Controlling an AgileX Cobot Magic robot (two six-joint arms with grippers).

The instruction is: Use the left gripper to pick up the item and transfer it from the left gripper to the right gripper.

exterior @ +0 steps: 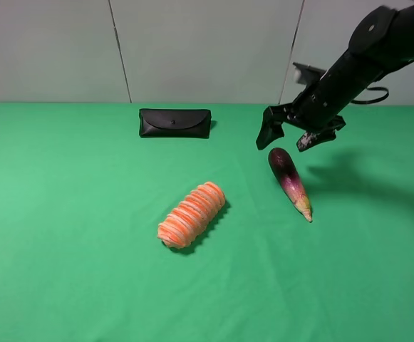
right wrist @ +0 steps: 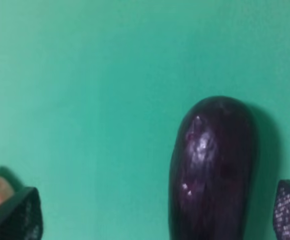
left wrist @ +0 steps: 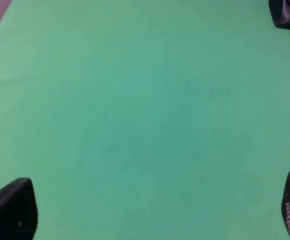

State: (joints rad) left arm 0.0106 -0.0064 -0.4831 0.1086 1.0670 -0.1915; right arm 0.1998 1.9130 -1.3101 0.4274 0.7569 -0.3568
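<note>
Right gripper (exterior: 288, 134), seen from the high camera: fingers spread wide and holding nothing, hanging above the green cloth (exterior: 85, 235) just beyond the rounded dark end of the eggplant (exterior: 290, 181). The gripper sits at about 12 o'clock from the eggplant, apart from it. In the right wrist view the two fingertips (right wrist: 15, 215) stand far apart, and the glossy purple end of the eggplant (right wrist: 214, 170) lies between them, nearer one tip than the other; it touches neither, so far as the blurred picture allows.

The eggplant lies flat on the cloth right of centre, its dark end toward 11 o'clock and its pale pointed tip toward 5 o'clock.

Orange-and-white ribbed roll (exterior: 192, 214): at about 8 o'clock from the eggplant, well apart from it, lying on a slant near the middle of the cloth.

Black flat pouch (exterior: 175, 122): at about 10 o'clock from the eggplant, near the far edge of the cloth.

Left gripper (left wrist: 154, 212): visible only in its own wrist view, fingertips wide apart over bare cloth with nothing between them; a dark corner, probably the pouch (left wrist: 287, 14), shows at the frame's edge.
</note>
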